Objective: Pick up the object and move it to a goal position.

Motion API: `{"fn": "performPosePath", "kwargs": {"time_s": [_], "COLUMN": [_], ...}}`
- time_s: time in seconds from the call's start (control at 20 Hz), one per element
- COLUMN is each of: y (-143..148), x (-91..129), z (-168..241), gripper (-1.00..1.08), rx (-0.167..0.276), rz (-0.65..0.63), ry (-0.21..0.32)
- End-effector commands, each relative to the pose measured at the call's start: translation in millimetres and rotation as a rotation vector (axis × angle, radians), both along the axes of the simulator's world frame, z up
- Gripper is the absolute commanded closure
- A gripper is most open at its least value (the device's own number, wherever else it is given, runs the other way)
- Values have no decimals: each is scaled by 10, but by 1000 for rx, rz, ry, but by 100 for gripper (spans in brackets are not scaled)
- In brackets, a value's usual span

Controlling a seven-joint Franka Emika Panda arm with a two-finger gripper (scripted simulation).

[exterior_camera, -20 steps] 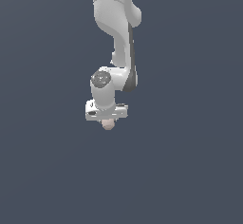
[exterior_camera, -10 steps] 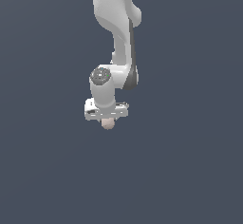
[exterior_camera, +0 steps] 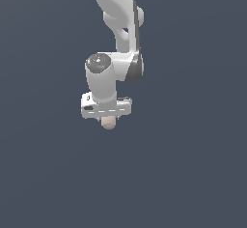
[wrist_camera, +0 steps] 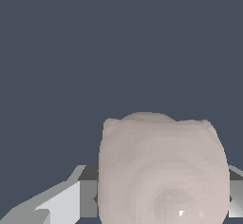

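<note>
In the exterior view, one white arm [exterior_camera: 118,38] reached down from the top of the picture and ended in one gripper [exterior_camera: 108,120], its broad white body set crosswise. Directly under the middle of that body sat the object [exterior_camera: 108,122], a small pale pinkish lump much narrower than the gripper, only its rounded underside showing below the white housing. So the relation that mattered was simple: the object lay straight beneath the claw, between its fingers and not off to either side of the exterior view. It looked roughly ball-shaped, with no clear long axis.

The wrist view agreed. The object [wrist_camera: 161,171] filled the near part of the picture, a pale finger [wrist_camera: 57,204] close against one flank and a sliver of grey at the other. The claw therefore looked closed on the object, with no support visible beneath it.

Counted: one arm, one gripper, one object. No goal marker showed in either picture, so the direction of carry could not be told.
</note>
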State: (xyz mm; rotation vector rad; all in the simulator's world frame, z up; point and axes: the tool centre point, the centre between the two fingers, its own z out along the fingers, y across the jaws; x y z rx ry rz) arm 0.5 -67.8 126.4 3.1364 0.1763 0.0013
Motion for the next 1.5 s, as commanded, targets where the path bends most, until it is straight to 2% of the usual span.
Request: {"fn": "performPosePath", "kwargs": {"time_s": [0.0,0.7,1.05,1.45], "y": [6,36,42,44], "x": [76,526,657,714], "z": [245,1525,1843,1966], "gripper": [108,108,108,108], "rx": [0,0,0,0], "rz": [0,0,0,0], "ry": [0,0,1,1]}}
